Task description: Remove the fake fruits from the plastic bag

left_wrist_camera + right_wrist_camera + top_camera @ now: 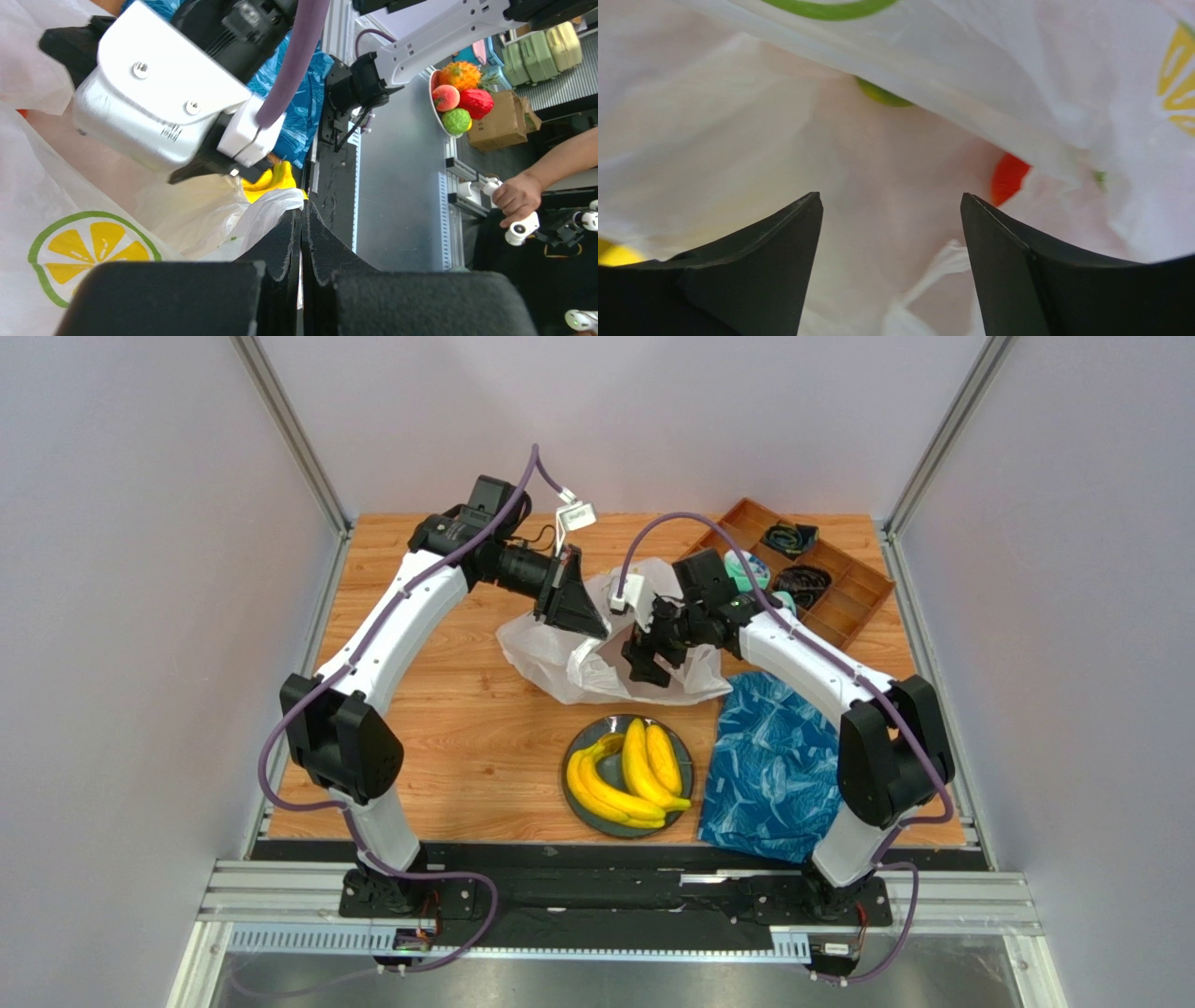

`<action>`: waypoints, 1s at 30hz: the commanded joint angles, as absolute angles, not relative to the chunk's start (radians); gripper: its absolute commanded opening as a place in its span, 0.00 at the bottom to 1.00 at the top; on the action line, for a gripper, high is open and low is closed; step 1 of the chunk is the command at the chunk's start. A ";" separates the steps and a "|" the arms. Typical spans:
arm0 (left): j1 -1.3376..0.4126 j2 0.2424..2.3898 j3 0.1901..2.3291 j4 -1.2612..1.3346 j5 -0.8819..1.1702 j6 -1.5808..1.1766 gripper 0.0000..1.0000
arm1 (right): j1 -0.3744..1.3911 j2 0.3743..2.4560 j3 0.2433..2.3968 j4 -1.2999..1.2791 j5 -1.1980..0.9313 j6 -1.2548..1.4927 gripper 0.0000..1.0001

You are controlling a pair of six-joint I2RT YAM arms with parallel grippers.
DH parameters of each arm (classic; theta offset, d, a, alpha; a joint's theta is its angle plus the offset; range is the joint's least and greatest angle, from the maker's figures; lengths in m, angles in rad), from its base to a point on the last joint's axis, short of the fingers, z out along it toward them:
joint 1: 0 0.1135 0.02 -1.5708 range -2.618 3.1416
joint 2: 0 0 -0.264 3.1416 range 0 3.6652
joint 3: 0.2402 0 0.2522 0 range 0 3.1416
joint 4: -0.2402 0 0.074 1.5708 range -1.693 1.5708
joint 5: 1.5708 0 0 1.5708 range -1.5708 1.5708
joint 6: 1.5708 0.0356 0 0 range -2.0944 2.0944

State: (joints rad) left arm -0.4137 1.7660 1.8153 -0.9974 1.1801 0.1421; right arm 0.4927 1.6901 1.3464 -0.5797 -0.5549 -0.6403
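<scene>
The white plastic bag lies at mid-table with a lemon-slice print. My left gripper is shut on the bag's upper edge and holds it lifted; in the left wrist view a thin strip of white film shows between the closed fingers. My right gripper is open at the bag's mouth, and its wrist view looks into the bag. Inside, through the film, I see a red-orange fruit and a greenish piece. Two yellow banana bunches lie on a dark plate outside the bag.
A blue patterned cloth lies right of the plate under the right arm. A brown compartment tray with dark cables stands at the back right. Off the table, the left wrist view shows a bowl of other fruits and a person's hand.
</scene>
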 commanded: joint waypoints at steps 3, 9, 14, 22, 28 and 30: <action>-0.413 1.769 1.853 -0.943 1.252 0.100 0.00 | 0.454 1.762 1.399 -0.420 -0.379 -0.966 0.67; -0.413 1.776 1.856 -0.925 1.266 0.077 0.00 | 0.449 1.790 1.399 -0.480 -0.455 -1.297 0.58; -0.413 1.770 1.856 -0.913 1.261 0.068 0.00 | 0.456 1.773 1.391 -0.555 -0.515 -1.497 0.53; -0.413 1.773 1.865 -0.896 1.278 0.057 0.00 | 0.469 1.648 1.290 -0.678 -0.591 -1.641 0.52; -0.413 1.764 1.859 -0.890 1.290 0.051 0.00 | 0.485 1.747 1.333 -0.598 -0.569 -1.658 0.54; -0.413 1.763 1.855 -0.890 1.302 0.046 0.00 | 0.489 1.781 1.364 -0.591 -0.565 -1.695 0.56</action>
